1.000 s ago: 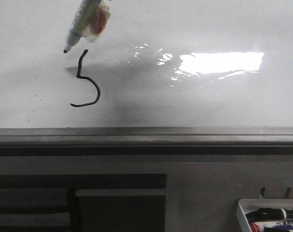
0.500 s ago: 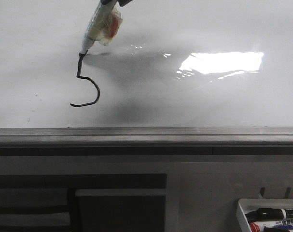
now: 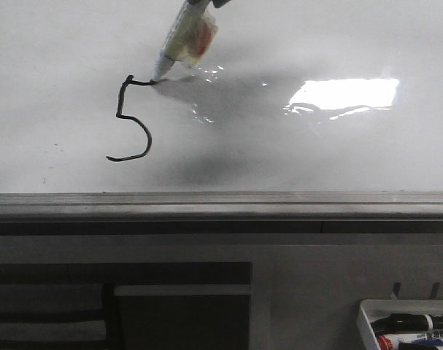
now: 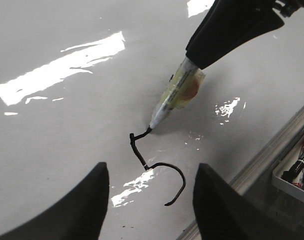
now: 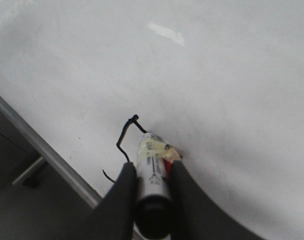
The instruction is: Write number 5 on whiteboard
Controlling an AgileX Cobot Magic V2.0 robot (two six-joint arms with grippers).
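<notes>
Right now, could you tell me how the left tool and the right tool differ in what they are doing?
The right tool is shut on the marker, while the left tool is open and holds nothing. The right tool has the marker tip on the whiteboard at the top stroke of the 5; the left tool hangs apart from the ink, touching nothing. Both are over the whiteboard near the 5.

it looks like an office or lab: a glossy whiteboard (image 3: 338,44) with a grey metal rail (image 3: 221,205), and a white tray (image 3: 371,324) of markers (image 3: 411,322) nearby.
</notes>
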